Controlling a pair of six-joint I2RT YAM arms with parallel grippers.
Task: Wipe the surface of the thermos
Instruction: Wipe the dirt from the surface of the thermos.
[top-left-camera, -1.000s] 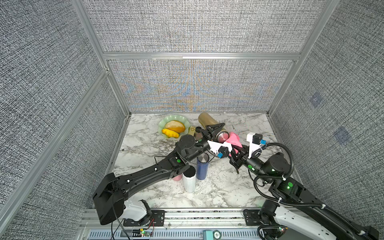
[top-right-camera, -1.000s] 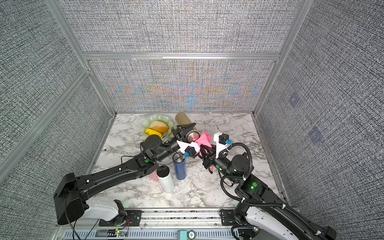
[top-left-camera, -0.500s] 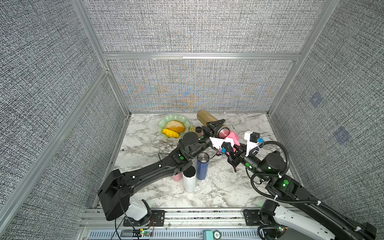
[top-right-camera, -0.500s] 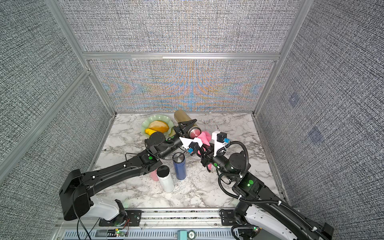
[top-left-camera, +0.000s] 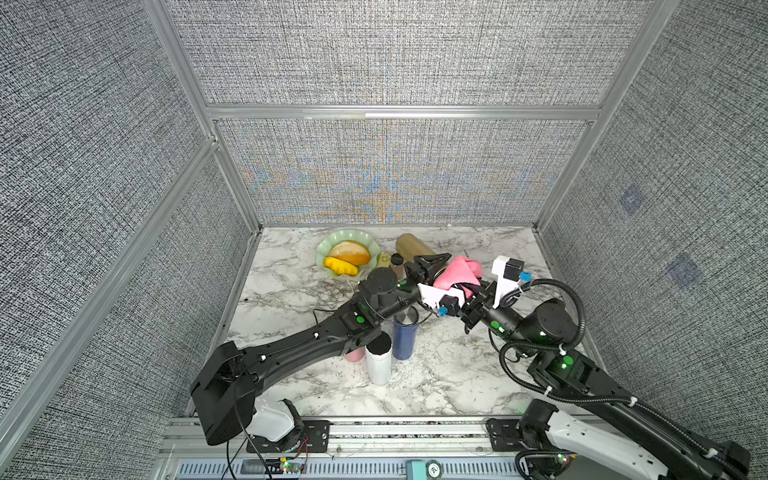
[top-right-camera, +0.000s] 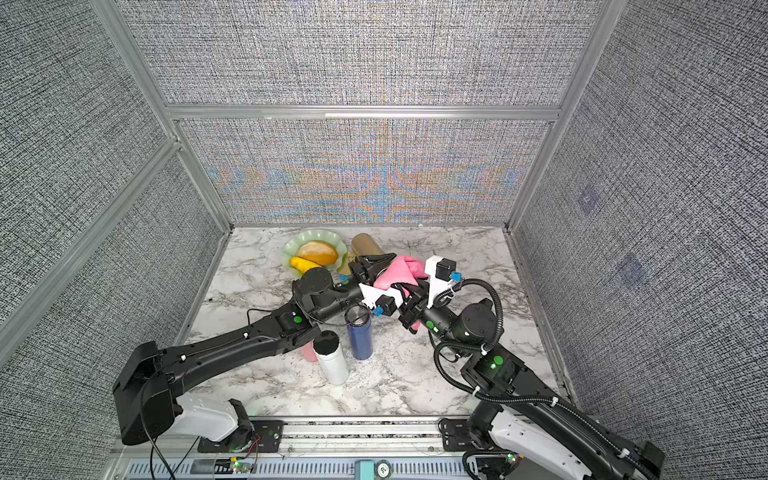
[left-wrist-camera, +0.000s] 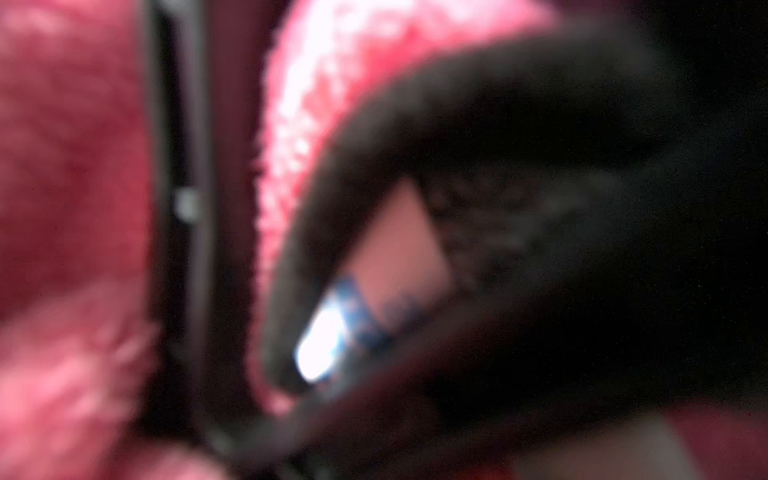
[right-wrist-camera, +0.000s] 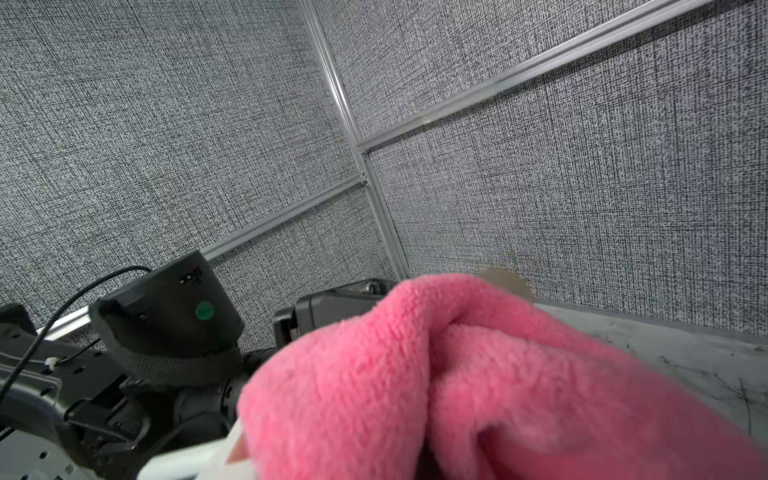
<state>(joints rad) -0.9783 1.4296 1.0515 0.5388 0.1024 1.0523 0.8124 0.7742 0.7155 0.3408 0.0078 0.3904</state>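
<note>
The gold thermos (top-left-camera: 411, 246) is held up well above the desk (top-left-camera: 457, 374), its body running toward 11 o'clock from the left gripper (top-left-camera: 428, 264), which is clamped tight on its black lid end. At the thermos's 4 o'clock, the right gripper (top-left-camera: 465, 287) is closed on the pink cloth (top-left-camera: 455, 270).
</note>
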